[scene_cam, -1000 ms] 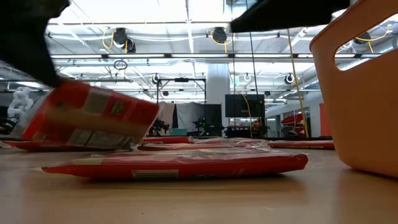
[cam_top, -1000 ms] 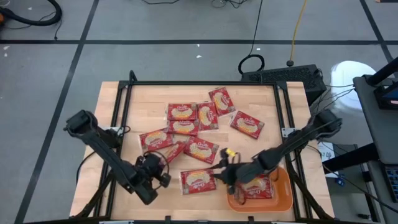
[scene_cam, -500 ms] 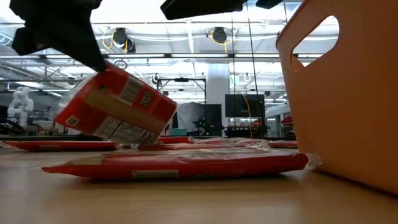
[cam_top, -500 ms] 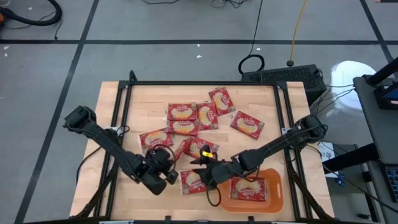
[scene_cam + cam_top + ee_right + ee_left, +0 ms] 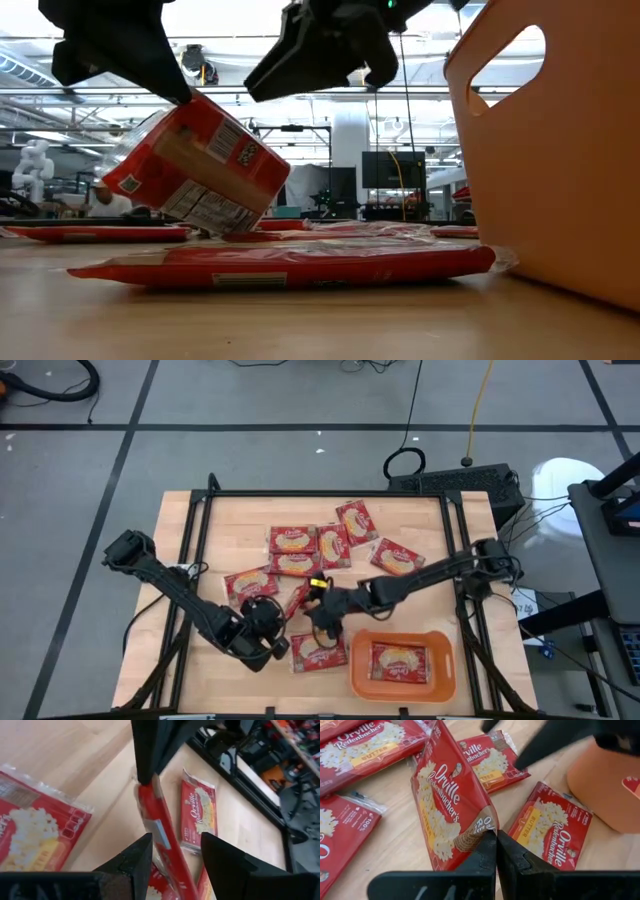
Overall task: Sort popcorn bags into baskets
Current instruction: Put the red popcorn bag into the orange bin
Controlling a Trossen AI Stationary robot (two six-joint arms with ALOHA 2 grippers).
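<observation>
The left gripper pinches a popcorn bag by its edge, tilted above the table. The right gripper hangs open beside it. One bag lies in the orange basket.

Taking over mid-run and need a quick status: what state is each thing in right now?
Left gripper: shut on lifted bag's edge.
Right gripper: open, fingers still short of lifted bag, not closed.
Lifted bag: tilted, raised off the table.
Basket: upright on table, one bag flat inside.
Front bag: flat on table beside basket.
Other bags: lying flat, some overlapping.
</observation>
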